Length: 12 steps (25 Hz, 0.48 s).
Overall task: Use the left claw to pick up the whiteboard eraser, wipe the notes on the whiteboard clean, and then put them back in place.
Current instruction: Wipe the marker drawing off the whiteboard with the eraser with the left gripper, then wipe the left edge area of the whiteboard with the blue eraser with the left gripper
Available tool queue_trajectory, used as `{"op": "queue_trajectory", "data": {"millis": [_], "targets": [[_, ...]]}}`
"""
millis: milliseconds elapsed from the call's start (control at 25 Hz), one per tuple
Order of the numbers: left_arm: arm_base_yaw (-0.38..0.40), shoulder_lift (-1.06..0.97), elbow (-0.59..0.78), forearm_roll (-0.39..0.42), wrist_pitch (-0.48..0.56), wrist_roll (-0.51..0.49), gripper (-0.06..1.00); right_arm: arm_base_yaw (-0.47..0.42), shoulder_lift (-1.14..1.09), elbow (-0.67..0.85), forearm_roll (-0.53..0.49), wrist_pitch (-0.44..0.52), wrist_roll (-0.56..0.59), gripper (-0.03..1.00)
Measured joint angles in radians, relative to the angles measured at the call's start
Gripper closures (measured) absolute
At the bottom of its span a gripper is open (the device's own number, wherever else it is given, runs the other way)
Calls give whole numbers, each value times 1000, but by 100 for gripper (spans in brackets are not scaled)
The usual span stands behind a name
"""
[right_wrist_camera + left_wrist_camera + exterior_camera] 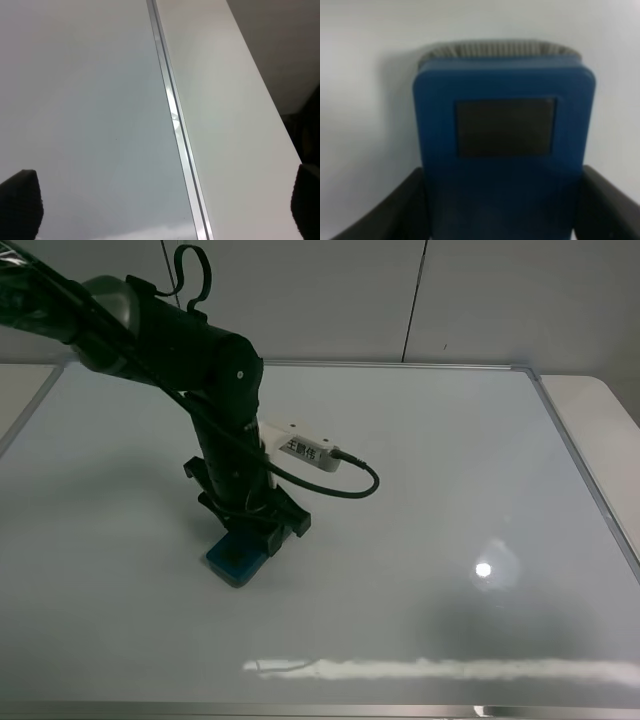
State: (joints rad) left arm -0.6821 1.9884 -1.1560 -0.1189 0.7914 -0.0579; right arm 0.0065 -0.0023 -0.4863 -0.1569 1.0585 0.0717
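The whiteboard eraser (pixel 236 560), a teal-blue block with a dark patch on top, lies flat on the whiteboard (pixel 450 490) left of the middle. My left gripper (pixel 252 527) stands straight over it. In the left wrist view the eraser (pixel 502 150) fills the frame, its grey base showing at the far end, and my left gripper (pixel 502 212) has a black finger (pixel 395 210) pressed against each long side. No red notes show anywhere on the board. My right gripper (pixel 162 202) is open and empty above the board's right edge.
The board's thin silver frame (pixel 172 115) runs along the right edge, with a white tabletop (pixel 225 100) beyond it. A white tag (pixel 300 448) and a black cable (pixel 360 485) hang from the left arm. Lamp glare streaks the board's front (pixel 440 670).
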Motion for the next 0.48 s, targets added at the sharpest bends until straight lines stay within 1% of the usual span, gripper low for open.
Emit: {"op": "queue_trajectory", "data": {"millis": [80, 200, 320, 480], "targets": [[-5, -35, 62, -4, -27, -9, 39, 0, 0, 0, 0, 0, 0, -2], [17, -61, 96, -4, -36, -27, 39, 0, 0, 0, 0, 0, 0, -2], [69, -88, 104, 9, -29, -30, 39, 0, 0, 0, 0, 0, 0, -2], [179, -143, 105, 26, -24, -30, 39, 0, 0, 0, 0, 0, 0, -2]]}}
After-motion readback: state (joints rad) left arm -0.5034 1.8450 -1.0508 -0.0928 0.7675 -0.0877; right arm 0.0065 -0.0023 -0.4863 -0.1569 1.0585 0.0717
